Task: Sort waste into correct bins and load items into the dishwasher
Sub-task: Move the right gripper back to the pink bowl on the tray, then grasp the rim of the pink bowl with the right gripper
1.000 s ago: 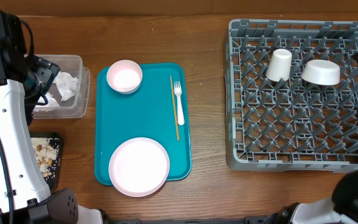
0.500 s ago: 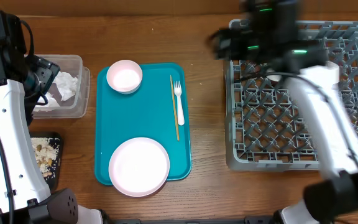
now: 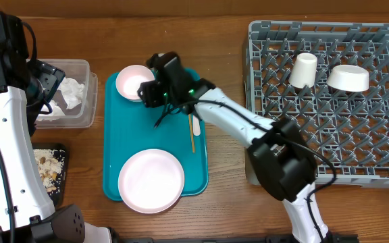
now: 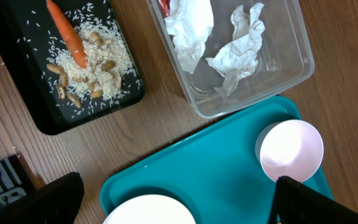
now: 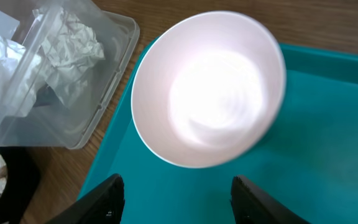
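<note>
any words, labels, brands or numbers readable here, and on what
No text is readable in any view.
The snack wrapper in the clear tub shows only a red scrap at the picture's edge, no print legible.
The teal tray and dish rack bear no visible markings.

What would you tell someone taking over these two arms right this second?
Left gripper: open, empty, up over the bins and the tray corner.
Right gripper: open, empty, pointed at the small bowl on the teal tray, not gripping it.
Done: napkins in the clear tub; carrot, rice and nuts on the black tray; cup and second bowl in the rack.
Left: small bowl, plate, fork and wooden stick, all on the teal tray, go into the rack.
</note>
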`<state>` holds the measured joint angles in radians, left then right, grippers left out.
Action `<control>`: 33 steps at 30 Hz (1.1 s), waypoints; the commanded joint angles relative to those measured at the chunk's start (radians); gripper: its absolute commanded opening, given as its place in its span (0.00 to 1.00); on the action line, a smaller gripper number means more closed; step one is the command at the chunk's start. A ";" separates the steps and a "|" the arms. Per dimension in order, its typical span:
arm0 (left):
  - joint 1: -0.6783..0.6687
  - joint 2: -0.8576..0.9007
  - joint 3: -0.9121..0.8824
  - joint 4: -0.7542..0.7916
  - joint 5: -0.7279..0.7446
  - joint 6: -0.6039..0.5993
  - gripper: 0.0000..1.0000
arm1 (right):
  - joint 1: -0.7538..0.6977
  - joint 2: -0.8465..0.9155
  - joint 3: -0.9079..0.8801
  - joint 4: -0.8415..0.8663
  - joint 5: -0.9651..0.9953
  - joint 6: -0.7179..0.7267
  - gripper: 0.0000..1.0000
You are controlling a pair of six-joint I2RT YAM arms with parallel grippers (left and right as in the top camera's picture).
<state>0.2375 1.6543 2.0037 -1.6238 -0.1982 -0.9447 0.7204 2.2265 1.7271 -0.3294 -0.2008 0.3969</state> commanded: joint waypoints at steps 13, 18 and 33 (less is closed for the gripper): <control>0.004 0.006 0.007 0.001 -0.003 -0.021 1.00 | -0.003 0.092 0.011 0.107 0.201 0.099 0.57; 0.004 0.006 0.007 0.002 -0.003 -0.021 1.00 | -0.002 0.124 0.011 0.108 0.200 0.098 0.57; 0.004 0.006 0.007 0.002 -0.003 -0.021 1.00 | -0.031 0.074 0.153 -0.208 0.305 0.101 0.28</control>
<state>0.2375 1.6543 2.0037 -1.6241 -0.1982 -0.9447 0.7143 2.3539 1.8000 -0.4679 0.0307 0.4965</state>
